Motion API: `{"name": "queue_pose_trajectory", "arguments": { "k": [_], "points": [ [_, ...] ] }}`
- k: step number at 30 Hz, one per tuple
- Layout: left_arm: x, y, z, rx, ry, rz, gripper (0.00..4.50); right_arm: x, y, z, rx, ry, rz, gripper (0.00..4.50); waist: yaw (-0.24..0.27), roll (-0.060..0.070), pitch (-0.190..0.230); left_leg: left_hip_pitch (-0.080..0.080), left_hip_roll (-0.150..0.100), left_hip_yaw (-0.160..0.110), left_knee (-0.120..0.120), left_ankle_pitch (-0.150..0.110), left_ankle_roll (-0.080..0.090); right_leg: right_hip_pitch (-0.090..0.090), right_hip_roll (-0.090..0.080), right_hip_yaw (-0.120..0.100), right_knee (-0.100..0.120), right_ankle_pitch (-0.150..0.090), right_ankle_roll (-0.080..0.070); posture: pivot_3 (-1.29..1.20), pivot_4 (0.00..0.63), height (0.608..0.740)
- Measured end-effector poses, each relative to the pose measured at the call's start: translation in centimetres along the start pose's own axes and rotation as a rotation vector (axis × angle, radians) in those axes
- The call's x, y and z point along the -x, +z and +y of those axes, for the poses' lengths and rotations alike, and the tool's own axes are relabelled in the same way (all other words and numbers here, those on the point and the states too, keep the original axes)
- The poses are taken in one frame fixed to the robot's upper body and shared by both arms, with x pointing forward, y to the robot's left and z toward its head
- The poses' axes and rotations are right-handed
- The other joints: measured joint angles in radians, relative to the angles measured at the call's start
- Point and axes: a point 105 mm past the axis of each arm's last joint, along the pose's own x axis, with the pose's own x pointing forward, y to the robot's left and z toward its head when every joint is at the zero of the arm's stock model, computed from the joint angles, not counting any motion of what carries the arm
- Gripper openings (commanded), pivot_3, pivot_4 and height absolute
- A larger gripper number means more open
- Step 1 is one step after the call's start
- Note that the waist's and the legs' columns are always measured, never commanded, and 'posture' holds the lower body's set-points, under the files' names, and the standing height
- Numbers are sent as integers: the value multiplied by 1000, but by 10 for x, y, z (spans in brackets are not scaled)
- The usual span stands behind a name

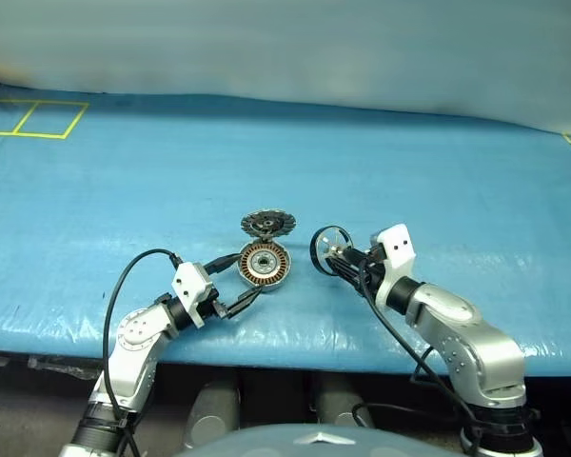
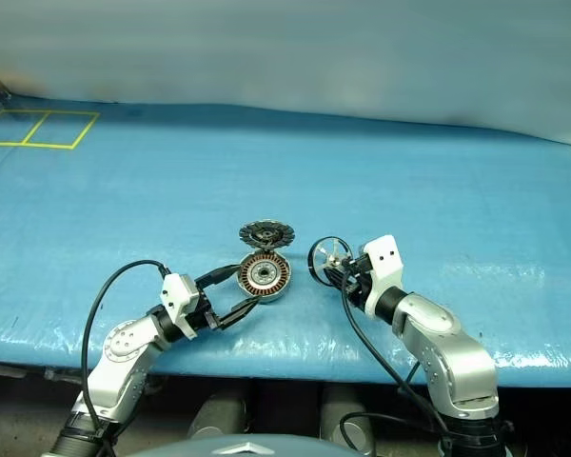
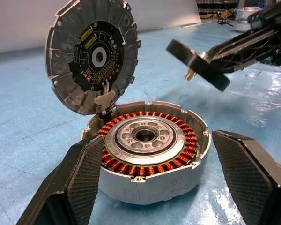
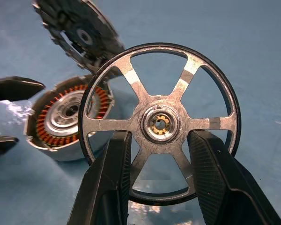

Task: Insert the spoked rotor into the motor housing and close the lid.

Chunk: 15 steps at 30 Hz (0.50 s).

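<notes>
Near the counter's front edge, the motor housing (image 1: 265,263) sits between the wide-spread left tool (image 1: 236,279), lid (image 1: 267,224) hinged up; the right tool (image 4: 159,154) grips the spoked rotor (image 4: 160,123) just beside it, ready for insertion.

The worktop (image 1: 266,143) is bright blue and glossy, with pale glare patches. Thin yellow lines (image 1: 33,119) form squares at its far left corner.

The housing (image 3: 150,154) is silver-grey, holding a ring of copper-orange windings around a pale silver hub with a dark centre hole.

The lid (image 3: 91,56) is dull grey with a notched rim. Its inner face carries a black round board with small yellow marks and a white centre ring.

The rotor (image 4: 161,124) has shiny silver spokes, a dark rim and a brass-coloured toothed centre.

The fingers (image 4: 107,187) of both hands are black with a fine dotted texture. The arms are silver with white wrist blocks and black cables.
</notes>
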Motion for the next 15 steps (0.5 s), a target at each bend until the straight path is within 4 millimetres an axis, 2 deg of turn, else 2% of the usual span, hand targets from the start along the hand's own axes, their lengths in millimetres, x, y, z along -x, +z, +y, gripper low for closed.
{"name": "queue_pose_trajectory", "arguments": {
  "k": [4,9,15],
  "points": [
    [2,-3,-2,15,-6,11,4023,0,-2,14,-13,105,22,1485,0,0,0,0,0,0,0,0,0,0,0,0,0,0,0,0,150,740],
    [3,-3,-5,19,-5,9,4023,-14,2,44,2,256,32,1485,0,0,0,0,0,0,0,0,0,0,0,0,0,0,0,0,150,740],
    [4,-3,-7,22,-1,9,4023,-33,6,49,26,307,51,1485,0,0,0,0,0,0,0,0,0,0,0,0,0,0,0,0,150,740]
  ]
}}
